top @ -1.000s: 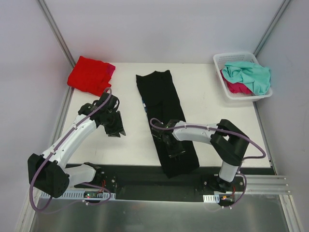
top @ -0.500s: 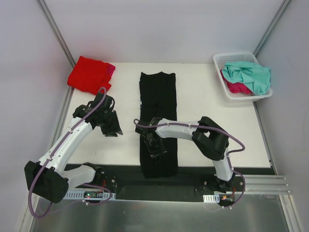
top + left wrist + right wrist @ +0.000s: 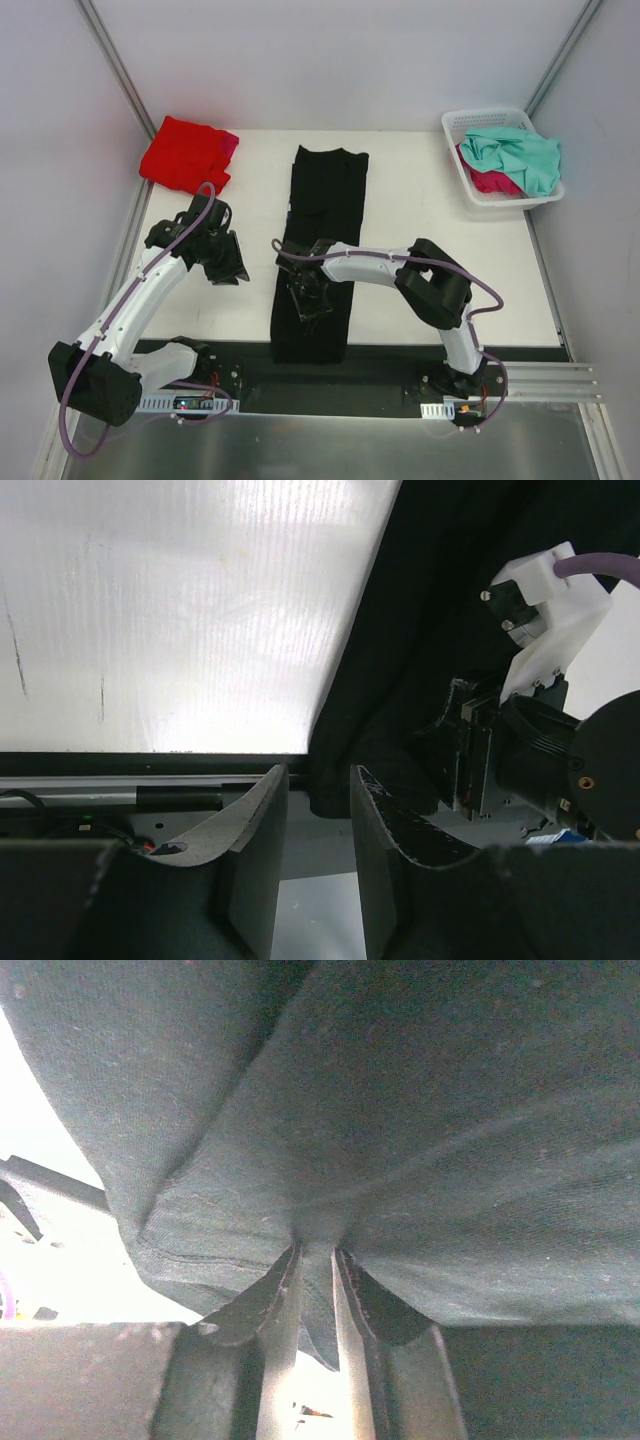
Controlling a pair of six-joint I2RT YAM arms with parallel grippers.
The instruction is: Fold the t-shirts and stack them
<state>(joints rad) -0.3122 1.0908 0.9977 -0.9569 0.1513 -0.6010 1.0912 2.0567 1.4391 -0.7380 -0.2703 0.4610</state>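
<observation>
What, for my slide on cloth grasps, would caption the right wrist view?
Right gripper pinching a fold of the black t-shirt, the cloth filling most of the view.

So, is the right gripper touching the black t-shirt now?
Touching. The right wrist view shows the right gripper closed on a fold of the black t-shirt, with the cloth pinched between its jaws.

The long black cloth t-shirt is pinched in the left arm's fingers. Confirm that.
Not right: the long black cloth t-shirt is pinched in the right arm's fingers. The right wrist view shows them closed on a fold of it.
</observation>
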